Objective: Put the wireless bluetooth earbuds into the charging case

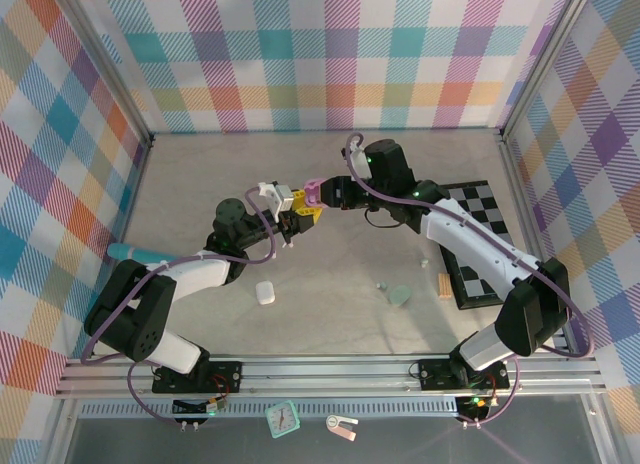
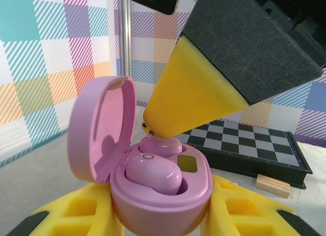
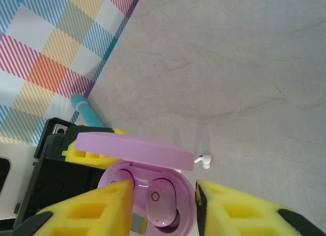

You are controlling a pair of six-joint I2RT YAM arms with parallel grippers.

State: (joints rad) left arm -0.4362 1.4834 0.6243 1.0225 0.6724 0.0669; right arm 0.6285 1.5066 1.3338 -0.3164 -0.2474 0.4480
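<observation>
Silver rail (image 1: 330, 369) at the near edge carries both arm bases; in front of it lie a small teal clock (image 1: 283, 419) and a pale tag-like item (image 1: 341, 428). Just beyond the bases, on the grey table (image 1: 200, 184), a closed white case (image 1: 265, 292) lies left of centre. Right of centre lies a pale green object (image 1: 401, 296), with a loose white earbud (image 1: 381, 286) just beside it. A wooden block (image 1: 445, 284) lies just beside the left edge of the chessboard (image 1: 485, 239), and a teal cylinder (image 1: 135, 252) rests near the left arm's elbow.

Mid-table, the two grippers meet above the surface. The left gripper (image 1: 303, 214) pinches the pink charging case (image 2: 163, 205) by its base, one yellow finger (image 2: 71, 215) on each side. The case lid (image 2: 102, 129) stands hinged open. Both pink earbuds sit in their wells inside the case, the front earbud (image 2: 153, 175) towards the left wrist camera and the rear earbud (image 2: 162, 143) behind it.

The right gripper (image 3: 165, 187) hangs over the open case with its fingers spread and part of the case between them. In the left wrist view one yellow fingertip (image 2: 193, 93) comes down at the rear earbud; whether it touches cannot be told. In the right wrist view the case lies in the gap between the two fingers, with the white earbud on the table beyond.

Farthest back stand the checked cloth walls (image 1: 320, 54) of the enclosure
</observation>
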